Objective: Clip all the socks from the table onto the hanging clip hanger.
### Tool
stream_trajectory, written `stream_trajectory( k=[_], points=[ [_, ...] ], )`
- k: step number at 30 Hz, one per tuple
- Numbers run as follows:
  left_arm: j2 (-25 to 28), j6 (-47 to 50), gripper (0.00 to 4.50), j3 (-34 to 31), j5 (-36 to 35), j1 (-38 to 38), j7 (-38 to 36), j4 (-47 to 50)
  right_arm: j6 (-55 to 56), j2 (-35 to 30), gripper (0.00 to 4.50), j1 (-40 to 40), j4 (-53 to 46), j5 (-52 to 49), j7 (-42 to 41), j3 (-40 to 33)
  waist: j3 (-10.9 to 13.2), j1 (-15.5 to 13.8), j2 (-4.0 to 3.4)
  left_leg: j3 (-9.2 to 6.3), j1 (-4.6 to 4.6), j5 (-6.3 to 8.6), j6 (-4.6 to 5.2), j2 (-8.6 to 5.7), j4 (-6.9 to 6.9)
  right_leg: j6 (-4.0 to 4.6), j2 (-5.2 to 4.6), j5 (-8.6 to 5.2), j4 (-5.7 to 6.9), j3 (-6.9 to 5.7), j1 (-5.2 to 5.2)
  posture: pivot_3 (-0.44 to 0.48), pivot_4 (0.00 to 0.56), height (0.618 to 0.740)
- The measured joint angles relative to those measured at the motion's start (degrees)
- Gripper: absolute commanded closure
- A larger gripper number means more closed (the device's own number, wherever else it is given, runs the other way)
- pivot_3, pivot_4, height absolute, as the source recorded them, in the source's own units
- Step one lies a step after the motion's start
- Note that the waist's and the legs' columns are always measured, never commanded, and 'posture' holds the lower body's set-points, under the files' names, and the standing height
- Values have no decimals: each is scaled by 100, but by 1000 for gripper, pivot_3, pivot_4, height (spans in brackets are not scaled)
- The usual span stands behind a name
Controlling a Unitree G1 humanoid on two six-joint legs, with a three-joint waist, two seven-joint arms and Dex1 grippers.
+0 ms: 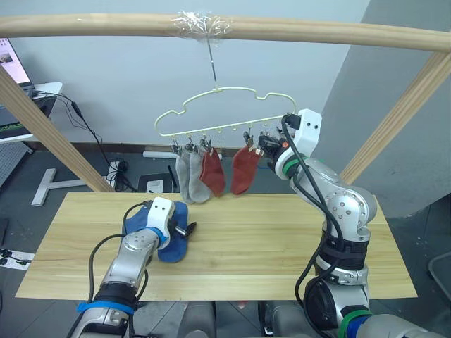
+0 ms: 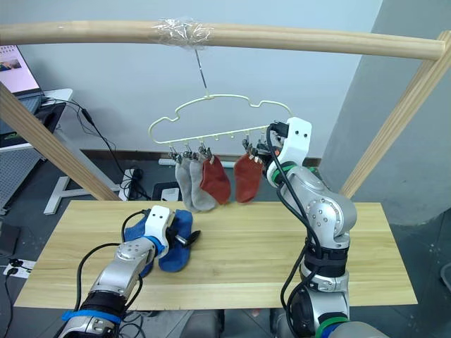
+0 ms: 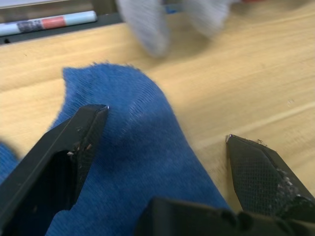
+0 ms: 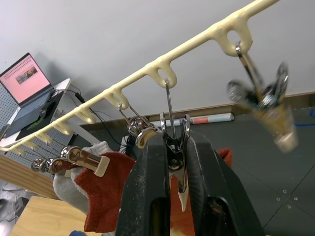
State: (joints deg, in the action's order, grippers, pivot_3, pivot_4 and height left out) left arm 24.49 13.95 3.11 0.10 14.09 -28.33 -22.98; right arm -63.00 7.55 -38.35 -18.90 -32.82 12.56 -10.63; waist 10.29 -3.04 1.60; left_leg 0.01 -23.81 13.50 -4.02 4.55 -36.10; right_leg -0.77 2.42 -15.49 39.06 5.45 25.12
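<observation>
Right gripper [image 4: 172,162] pinching hanger clip [image 4: 173,142]

Far left: open laptop [image 1: 13,62] on a white desk [image 1: 42,95], cables [image 1: 88,127] trailing to the floor. Overhead: wooden pole frame [image 1: 317,32].

A pale grey-white wall [image 1: 127,84] stands behind the scene, with a darker grey panel [image 1: 402,42] to the right. A thick wooden pole frame [image 1: 84,25] crosses overhead, its slanted legs at both sides. On the left, a laptop [image 1: 13,62] sits on a white desk [image 1: 44,90], with black cables [image 1: 91,130] trailing to the dark grey floor [image 1: 21,204].
</observation>
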Motion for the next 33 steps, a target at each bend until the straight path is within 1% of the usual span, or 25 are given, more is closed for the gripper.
stream_trajectory(
  k=[1, 2, 7, 8, 9, 10, 14, 17, 19, 20, 22, 26, 29, 30, 33],
  points=[
    [-3, 106, 579, 5, -40, -79, -105, 98, -10, -2, 4356, 0, 0, -1, 0, -4, 0, 4, 0, 1, 1, 0, 0, 0, 0, -1, 0, 0, 0, 1, 0, 225, 210, 740],
    [-6, 170, 897, 5, -100, -154, -196, 196, -21, -2, 4356, 0, 0, -1, 1, -15, 0, 13, 0, 5, 1, 0, 0, 0, 0, 0, -1, 0, -1, 4, 0, 210, 205, 740],
    [-52, 404, 2289, -2, -436, -517, -633, 730, -58, -67, 4356, -80, 7, -2, -15, -172, 1, 21, -1, 1, 1, 0, 0, 1, 1, -3, -1, -2, 0, 0, 1, 208, 202, 740],
    [-59, 468, 2665, -5, -497, -549, -731, 806, -66, -78, 4356, -107, 8, -2, -23, -176, 1, 22, -1, 1, 1, 0, 0, 1, 1, -5, -1, -3, 0, 0, 1, 208, 202, 740],
    [-70, 552, 2907, 1, -584, -601, -834, 886, -70, -92, 4356, -125, 9, -2, -30, -177, 1, 25, -1, 3, 1, 0, 0, 0, 0, -6, -1, -3, 0, 2, 1, 208, 202, 740],
    [-81, 628, 3264, 6, -672, -665, -944, 965, -79, -105, 4356, -125, 10, -2, -41, -178, 1, 28, -1, 3, 0, 0, 0, 0, 0, -7, -1, -3, -2, 2, 1, 208, 202, 740],
    [-131, 728, 4455, 44, -990, -783, -1393, 1254, -116, -118, 4356, -127, 44, -6, -75, -222, 1, 29, -1, 1, -4, 0, 0, 0, 1, -6, -1, -3, -4, 0, 3, 216, 197, 740],
    [-312, 731, 4488, 146, -1412, -685, -1833, 1820, -229, -97, 4356, -189, 140, -97, -90, -412, 2, -3, 0, 0, -7, 0, 0, -1, -1, -2, -2, 0, -4, -1, 2, 216, 197, 740],
    [-497, 783, 4488, 142, -1744, -473, -2010, 2119, -421, -11, 4356, -322, 195, -321, 5, -695, 2, 1, 0, 0, -8, 0, 0, -1, -4, 0, -2, 1, -3, -1, 2, 216, 197, 740],
    [-597, 775, 4488, 142, -1849, -356, -2065, 2283, -541, -9, 4356, -426, 240, -471, 84, -885, 2, 1, 0, -2, -7, 0, 0, -1, -4, 0, -2, 2, -3, -2, 0, 194, 182, 740],
    [-727, 712, 4488, 124, -2023, -199, -2085, 2492, -749, -11, 4356, -557, 272, -706, 221, -1190, 0, 15, 0, -1, -4, 0, 0, -1, -2, 1, -2, 2, -5, -1, -2, 194, 182, 740],
    [-975, 503, 4488, 101, -2163, -94, -1982, 2553, -1108, -11, 4356, -651, 332, -1083, 459, -1550, 0, 19, 0, -2, -6, 0, 0, -1, -1, 1, -2, 2, -6, -1, -1, 182, 174, 740],
    [-724, 89, 4488, 177, -1818, -121, -1922, 2619, -1303, -34, 4356, -706, 339, -1180, 549, -1638, -1, 26, 0, -3, -5, 0, 0, -1, 1, 2, -1, 2, -6, -1, -1, 182, 174, 740],
    [-527, -210, 4488, 258, -1439, -175, -1751, 2618, -1352, -39, 4356, -706, 339, -1199, 572, -1639, -1, 30, 0, -3, -3, 0, 0, -2, 1, 2, -1, 2, -7, 1, -1, 182, 174, 740],
    [-57, -600, 3870, 309, -850, -382, -1589, 2409, -1385, -30, 4356, -705, 335, -1265, 634, -1672, -1, 35, 0, 1, -3, 0, 0, -2, 1, 1, -2, 1, -7, 2, 0, 188, 176, 740]
  ],
)
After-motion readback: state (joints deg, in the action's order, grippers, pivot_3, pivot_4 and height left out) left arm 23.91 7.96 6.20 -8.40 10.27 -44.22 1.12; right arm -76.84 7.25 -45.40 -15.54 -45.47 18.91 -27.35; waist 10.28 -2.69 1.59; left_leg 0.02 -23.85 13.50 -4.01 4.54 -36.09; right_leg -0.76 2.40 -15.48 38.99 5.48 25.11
